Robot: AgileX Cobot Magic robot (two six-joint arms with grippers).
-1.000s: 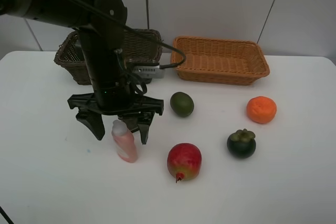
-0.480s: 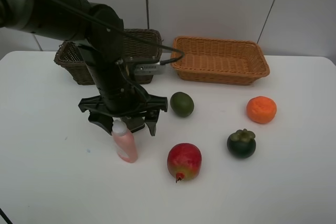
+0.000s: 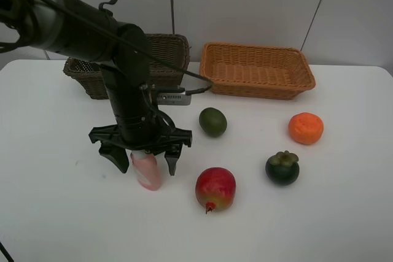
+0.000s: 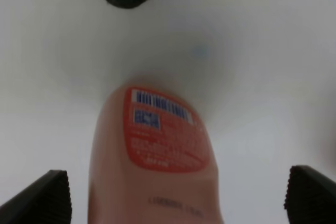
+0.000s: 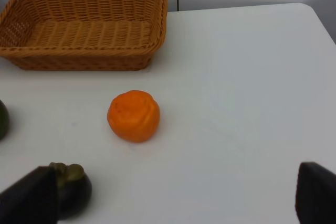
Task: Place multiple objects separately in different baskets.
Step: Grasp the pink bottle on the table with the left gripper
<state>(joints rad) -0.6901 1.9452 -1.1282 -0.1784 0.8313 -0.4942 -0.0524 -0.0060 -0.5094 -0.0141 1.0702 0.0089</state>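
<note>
— Pink plastic bottle (image 3: 147, 177): where does it stand?
— Upright on the white worktop (image 3: 319, 219), at about 7 o'clock from the middle in the high view. The left claw (image 3: 147, 165) is down around it, with one of its black fingers (image 4: 39, 200) on each side.
— Gripping it?
— No. The jaws are spread wide, and the left wrist view shows a gap between each finger and the bottle's sides. The bottle's cap is hidden under the claw.
— And the right claw (image 5: 170, 198)?
— Also spread wide, holding nothing. Only its two dark tips show in its own wrist view.
— The fruit?
— All on the worktop, each apart from the others. The round green lime (image 3: 212, 121) sits near the middle. From it, the red pomegranate (image 3: 215, 188) lies at 6 o'clock, the dark purple mangosteen (image 3: 282, 167) at 4 o'clock and the round orange fruit (image 3: 306, 128) at 3 o'clock.
— The baskets?
— Along the far edge. The dark brown woven wicker basket (image 3: 169, 50) is at 11 o'clock, partly behind the arm. The shallower light orange-tan woven wicker basket (image 3: 258, 92) is at 1 o'clock, just beside it. What the dark one holds I cannot tell.
</note>
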